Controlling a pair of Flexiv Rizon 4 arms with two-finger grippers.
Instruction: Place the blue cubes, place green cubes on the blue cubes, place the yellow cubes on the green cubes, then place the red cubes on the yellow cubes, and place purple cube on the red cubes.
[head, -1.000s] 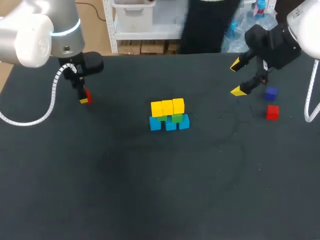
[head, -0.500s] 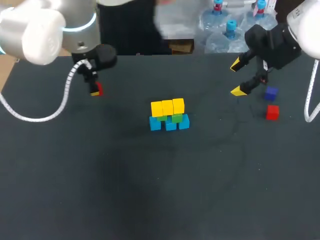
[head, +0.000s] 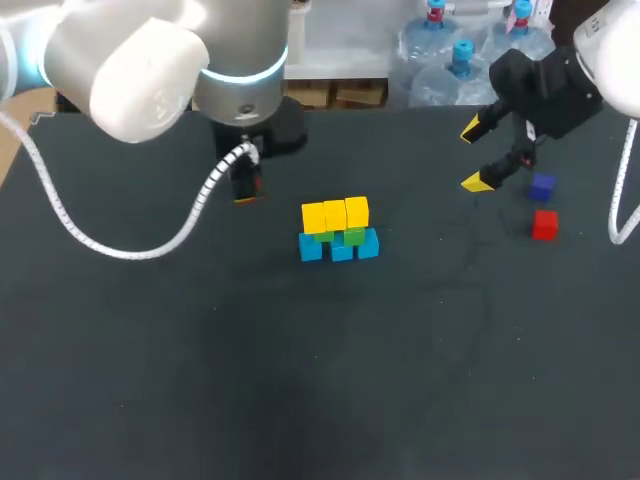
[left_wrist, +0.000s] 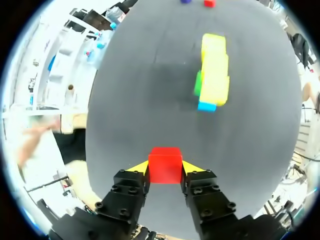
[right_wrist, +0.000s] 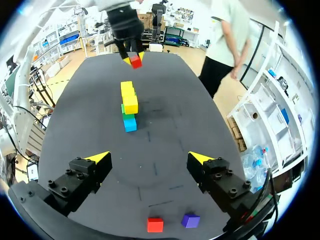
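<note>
A stack stands mid-table: a row of blue cubes (head: 340, 248), green cubes (head: 352, 237) on them, yellow cubes (head: 335, 214) on top; the left wrist view shows the stack (left_wrist: 214, 75) ahead of the fingers. My left gripper (head: 246, 190) hangs above the table left of the stack, shut on a red cube (left_wrist: 164, 165), also seen in the right wrist view (right_wrist: 135, 61). My right gripper (head: 477, 155) hovers open at the far right, with nothing between its fingers. A second red cube (head: 544, 224) and a purple cube (head: 542, 186) lie beside it on the table.
The black table (head: 320, 380) has wide bare room in front of the stack and on the left. The loose red cube (right_wrist: 155, 224) and purple cube (right_wrist: 190, 220) lie just under my right gripper (right_wrist: 151, 160).
My left arm has carried the red cube to the right, from the table's far left to just left of the stack. The right arm has stayed still.
</note>
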